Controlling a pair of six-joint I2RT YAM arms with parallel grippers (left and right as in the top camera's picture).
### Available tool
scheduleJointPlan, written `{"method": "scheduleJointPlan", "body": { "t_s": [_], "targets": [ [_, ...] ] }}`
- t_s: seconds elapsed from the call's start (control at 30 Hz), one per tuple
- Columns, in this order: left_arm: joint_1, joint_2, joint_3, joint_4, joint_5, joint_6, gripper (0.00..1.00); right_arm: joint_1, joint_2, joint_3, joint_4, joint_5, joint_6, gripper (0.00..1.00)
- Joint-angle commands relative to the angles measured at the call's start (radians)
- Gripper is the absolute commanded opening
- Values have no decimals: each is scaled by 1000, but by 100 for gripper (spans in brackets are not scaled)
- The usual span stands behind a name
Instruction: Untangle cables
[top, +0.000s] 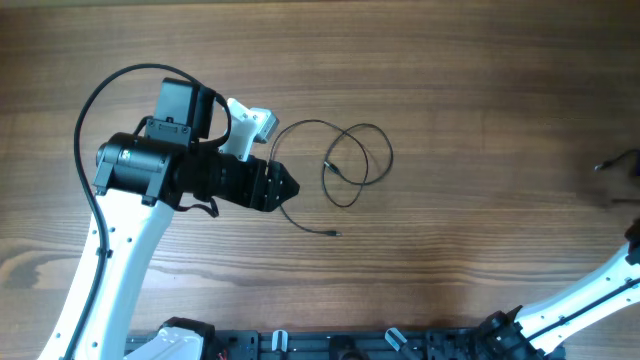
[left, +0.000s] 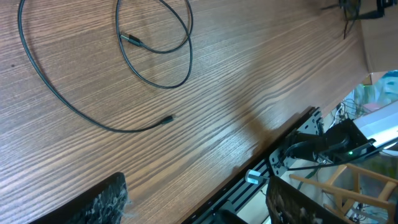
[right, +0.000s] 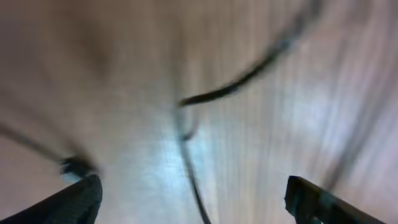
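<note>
A brown wood-grain bench (top: 450, 60) is seen across the whole overhead view, and a black slotted rail (top: 330, 345) is fixed along its edge at 6 o'clock. In the left wrist view, a pale wooden frame (left: 333, 177) is seen past the bench edge at 4 o'clock, and a cardboard-brown panel (left: 380, 40) at 2 o'clock.

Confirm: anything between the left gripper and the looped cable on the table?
Nothing visible. The left gripper is open high above the cable, and the wrist view shows only open air between them.

No text, label, brand, number or sign can be read on the cables (left: 132, 41), the table (top: 480, 80) or elsewhere.
</note>
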Motion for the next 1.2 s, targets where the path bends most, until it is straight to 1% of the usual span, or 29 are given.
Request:
{"method": "scheduleJointPlan", "body": {
  "t_s": [0.0,0.13,0.23,0.27,0.3,0.37,0.4,0.43,0.47,0.5,0.53,0.57,0.6,0.63,0.7,0.8,0.87,0.97,1.17],
  "targets": [
    [1,6,1,0,23,19,73,-3,-11,3,-64,93,158,97],
    [1,6,1,0,23,19,73,0,-45,3,-149,75,249,100],
    [1,6,1,0,23,19,73,5,-74,3,-179,4,233,100],
    [1,6,1,0,23,19,73,12,-86,3,-183,-16,199,97],
    [1,6,1,0,23,19,73,21,-94,3,-183,-25,166,83],
    [1,6,1,0,23,19,73,52,-102,3,-193,-28,128,62],
    [1,6,1,0,23,19,73,65,-102,3,-200,-27,119,56],
    [1,6,1,0,23,19,73,93,-102,2,-206,-27,99,47],
    [1,6,1,0,23,19,73,122,-102,-2,-206,-20,79,31],
    [1,6,1,0,23,19,73,149,-102,-3,-211,-19,78,19],
    [1,6,1,0,23,19,73,184,-102,-3,-220,-11,79,11],
    [1,6,1,0,23,19,73,219,-102,-3,-227,5,84,6],
    [1,6,1,0,23,19,73,249,-102,-3,-240,28,107,4],
    [1,6,1,0,23,19,73,280,-102,-4,-261,64,175,4],
    [1,6,1,0,23,19,73,311,-106,-11,-261,89,226,4],
    [1,6,1,0,23,19,73,320,-125,-17,-261,127,266,4],
    [1,6,1,0,20,19,73,315,-161,-33,-261,245,278,4],
    [1,6,1,0,11,31,73,303,-259,-106,-258,385,303,4],
    [1,6,1,3,11,46,73,280,-555,-381,-244,432,457,4]
  ]
}}
